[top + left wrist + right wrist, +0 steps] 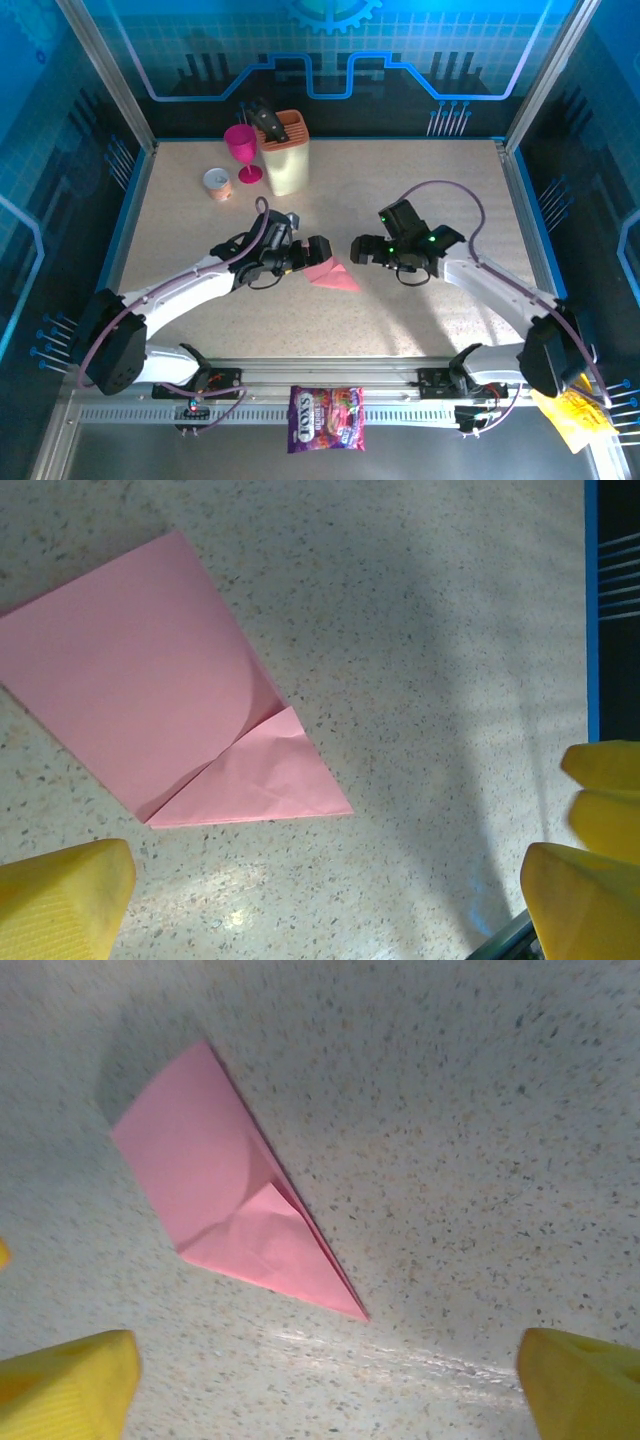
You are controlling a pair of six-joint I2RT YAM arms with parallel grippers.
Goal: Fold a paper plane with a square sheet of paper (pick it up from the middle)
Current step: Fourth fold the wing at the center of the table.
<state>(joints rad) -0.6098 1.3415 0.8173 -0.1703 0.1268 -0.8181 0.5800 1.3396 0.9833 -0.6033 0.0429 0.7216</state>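
Paper: you'll find the sheet of paper point(335, 277) lying flat on the speckled table point(430, 200), near the middle and a little toward the near edge, between the two arms

Paper shape: it is pink and already partly folded; in the left wrist view point(150, 680) you see a broad flat panel with a small wrinkled triangular flap laid over its lower end, and in the right wrist view point(220, 1190) one long edge runs down to a sharp point

Left gripper: your left gripper point(318, 252) sits over the paper's left edge, fingers spread wide; its yellow fingertips point(60, 905) stand at the two bottom corners of its own camera with bare table between them

Right gripper: your right gripper point(358, 250) is just beside the paper on its upper right, facing the left one; its fingertips point(70, 1390) are wide apart too, and the paper lies ahead of them, not between them

Hold: neither pincer clamps the paper

Far left corner: a pink goblet point(241, 150), a beige knife block point(285, 155) and a small round can point(217, 183) stand together, well apart from the paper

Front rail: a purple candy bag point(326, 418) lies below the arm bases, and a yellow wrapper point(575, 415) sits at the right end
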